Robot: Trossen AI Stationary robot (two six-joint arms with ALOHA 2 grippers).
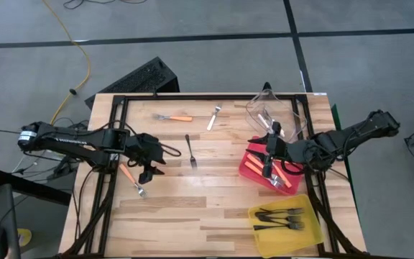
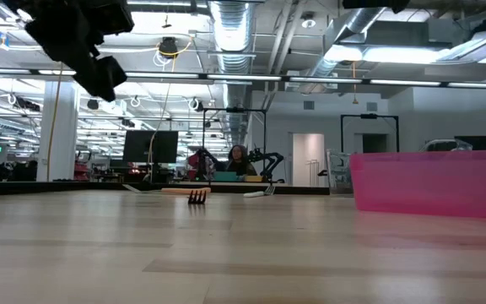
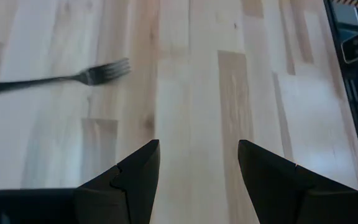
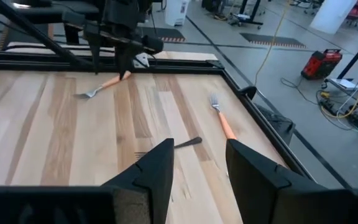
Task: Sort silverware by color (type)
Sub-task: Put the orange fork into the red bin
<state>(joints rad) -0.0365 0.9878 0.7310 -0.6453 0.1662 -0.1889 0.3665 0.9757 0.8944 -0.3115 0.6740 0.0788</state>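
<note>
Both sets of jaws stand apart and hold nothing. At centre left of the high view, the left gripper (image 1: 147,175) hangs over the bench (image 1: 192,208), just beside an orange-handled fork (image 1: 131,179) lying below it in the frame. The right gripper (image 1: 267,171) sits at centre right, over the red bin (image 1: 250,160), where more orange-handled pieces lie. A black fork (image 1: 190,150) lies alone on the wood near the middle. Toward the top of the frame, a second orange-handled fork (image 1: 173,117) and a pale fork (image 1: 213,118) lie near each other but apart. Several black forks (image 1: 282,216) lie together in the yellow bin (image 1: 304,243) at lower right. Above the red bin stands a clear bin (image 1: 264,104) with pale silverware inside.
</note>
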